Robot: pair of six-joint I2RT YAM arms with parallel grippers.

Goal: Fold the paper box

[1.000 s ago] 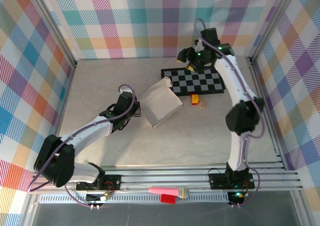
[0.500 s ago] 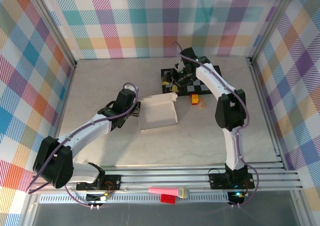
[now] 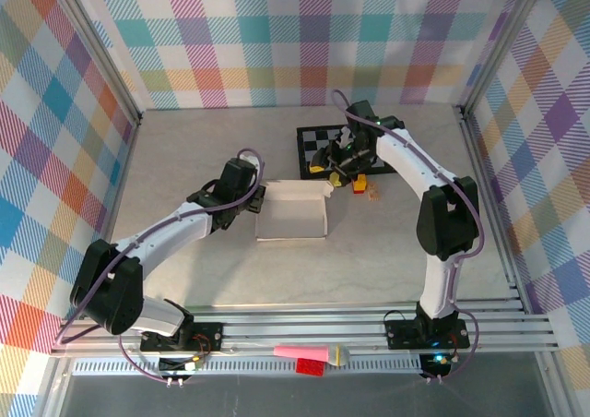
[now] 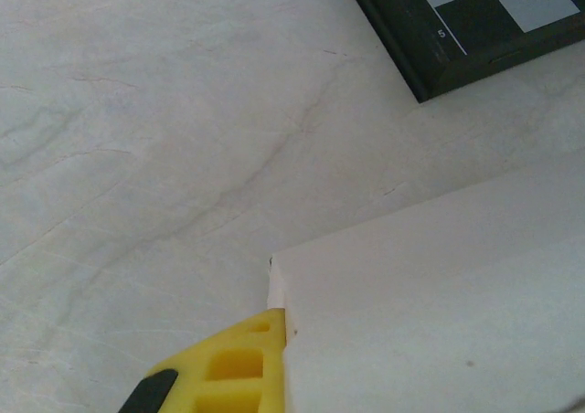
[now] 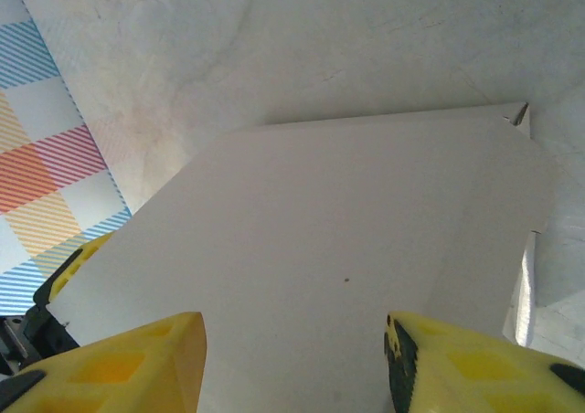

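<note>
The paper box (image 3: 291,216) lies flat on the table's middle, plain white, with a low flap standing along its far edge (image 3: 297,188). My left gripper (image 3: 251,201) is shut on the box's left edge; in the left wrist view one yellow finger (image 4: 228,367) presses against the white panel (image 4: 439,303), and the other finger is hidden behind it. My right gripper (image 3: 334,172) hovers at the box's far right corner. In the right wrist view that gripper (image 5: 292,363) is open, its yellow fingers (image 5: 137,363) apart over the white panel (image 5: 347,212).
A black-and-white checkerboard mat (image 3: 323,143) lies behind the box, partly under the right arm. A small yellow-and-red block (image 3: 359,184) and a tan bit (image 3: 372,193) sit right of the box. A pink object (image 3: 309,352) rests on the front rail.
The box has turned from a slanted lie to square with the table. The right arm came forward from behind the checkerboard to the box's far right corner, its jaws narrowing slightly.
</note>
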